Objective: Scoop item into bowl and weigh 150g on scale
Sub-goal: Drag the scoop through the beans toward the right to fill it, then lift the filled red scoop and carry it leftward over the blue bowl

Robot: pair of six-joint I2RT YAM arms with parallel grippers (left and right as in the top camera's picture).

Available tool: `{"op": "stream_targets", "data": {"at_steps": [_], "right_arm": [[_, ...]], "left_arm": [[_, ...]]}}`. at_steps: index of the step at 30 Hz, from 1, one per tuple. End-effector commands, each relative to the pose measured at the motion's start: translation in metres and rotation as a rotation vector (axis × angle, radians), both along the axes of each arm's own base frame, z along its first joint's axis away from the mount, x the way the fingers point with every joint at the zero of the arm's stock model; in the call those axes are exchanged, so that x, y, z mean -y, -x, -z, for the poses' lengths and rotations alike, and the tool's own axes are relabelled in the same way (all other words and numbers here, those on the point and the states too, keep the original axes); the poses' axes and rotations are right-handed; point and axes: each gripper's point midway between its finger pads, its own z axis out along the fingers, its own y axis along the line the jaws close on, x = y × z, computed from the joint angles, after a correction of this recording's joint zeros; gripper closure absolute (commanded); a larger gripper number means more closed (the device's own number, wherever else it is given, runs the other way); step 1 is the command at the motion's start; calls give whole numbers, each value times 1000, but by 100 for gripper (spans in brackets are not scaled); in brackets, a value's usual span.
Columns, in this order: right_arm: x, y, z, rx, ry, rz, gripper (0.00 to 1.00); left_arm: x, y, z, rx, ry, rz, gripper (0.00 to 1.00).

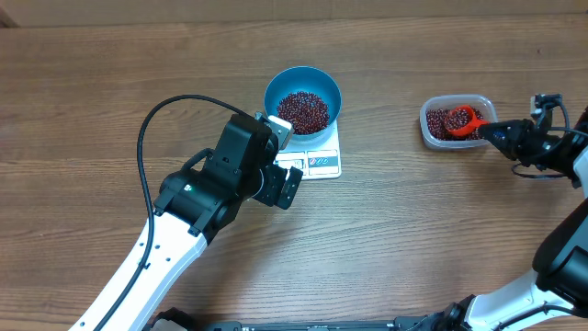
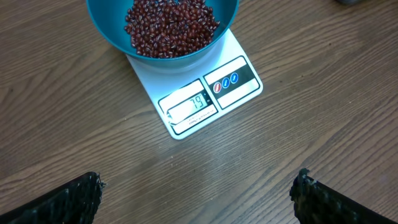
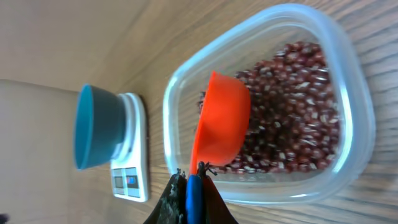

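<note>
Right gripper (image 3: pixel 189 190) clamps the orange scoop (image 3: pixel 221 118) over the clear tub (image 3: pixel 367 118). Left gripper (image 2: pixel 196 196), fingers wide apart, hovers near the scale (image 2: pixel 214 93).

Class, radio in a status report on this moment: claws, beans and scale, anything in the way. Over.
Left claw open, empty, short of scale. Right claw shut on scoop at tub. Bowl on scale, beans in, display 79. Nothing between tub and bowl.
</note>
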Motion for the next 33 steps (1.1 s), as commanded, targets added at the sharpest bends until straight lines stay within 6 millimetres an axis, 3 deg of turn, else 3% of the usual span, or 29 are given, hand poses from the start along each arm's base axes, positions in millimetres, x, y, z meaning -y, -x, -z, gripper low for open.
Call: {"op": "stream_targets", "data": {"at_steps": [1, 19, 33], "right_arm": [[-8, 1, -14, 54, -101, -20, 96], [-39, 4, -48, 135, -315, -102, 96], [-129, -14, -57, 101, -373, -307, 96]], "left_arm": [[1, 1, 3, -7, -7, 16, 0], [1, 1, 3, -7, -7, 16, 0], [1, 1, 3, -7, -7, 16, 0]]}}
